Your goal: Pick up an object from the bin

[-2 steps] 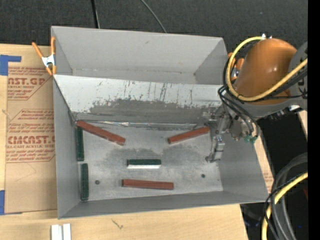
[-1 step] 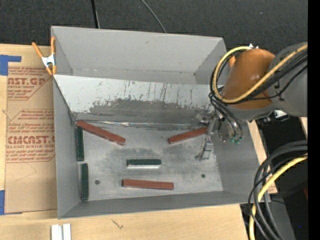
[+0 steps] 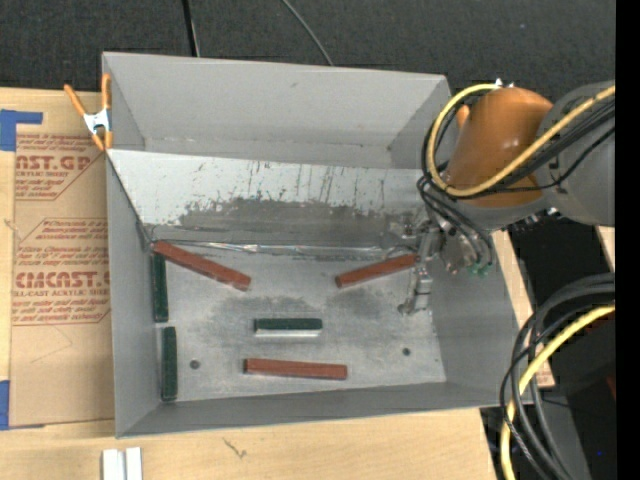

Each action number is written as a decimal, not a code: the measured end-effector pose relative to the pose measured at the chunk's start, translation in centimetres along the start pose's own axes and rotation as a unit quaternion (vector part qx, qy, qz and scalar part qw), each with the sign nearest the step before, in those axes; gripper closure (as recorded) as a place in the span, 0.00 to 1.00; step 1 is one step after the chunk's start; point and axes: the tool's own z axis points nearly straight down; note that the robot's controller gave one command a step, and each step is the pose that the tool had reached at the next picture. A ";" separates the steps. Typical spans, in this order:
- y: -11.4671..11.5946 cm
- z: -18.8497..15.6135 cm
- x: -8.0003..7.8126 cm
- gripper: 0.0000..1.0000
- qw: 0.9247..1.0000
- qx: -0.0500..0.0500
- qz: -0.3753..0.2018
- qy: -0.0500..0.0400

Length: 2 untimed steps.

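My gripper (image 3: 418, 288) hangs low at the right side of the bin, near the back wall. A red-brown bar (image 3: 372, 272) lies tilted just to its left, and the bar's right end reaches the gripper; whether it is gripped I cannot tell. A dark green bar (image 3: 288, 323) with a pale strip along its front edge lies left of the gripper and nearer the front, in the middle of the floor.
A second red-brown bar (image 3: 200, 265) lies slanted at the back left. A third one (image 3: 295, 369) lies flat near the front wall. Two dark green bars (image 3: 159, 288) (image 3: 169, 363) lie along the left wall. The arm with its orange cover and yellow cables stands over the right rim.
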 end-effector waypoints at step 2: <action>0.3 7.1 -0.6 0.00 0.999 -0.001 0.049 0.001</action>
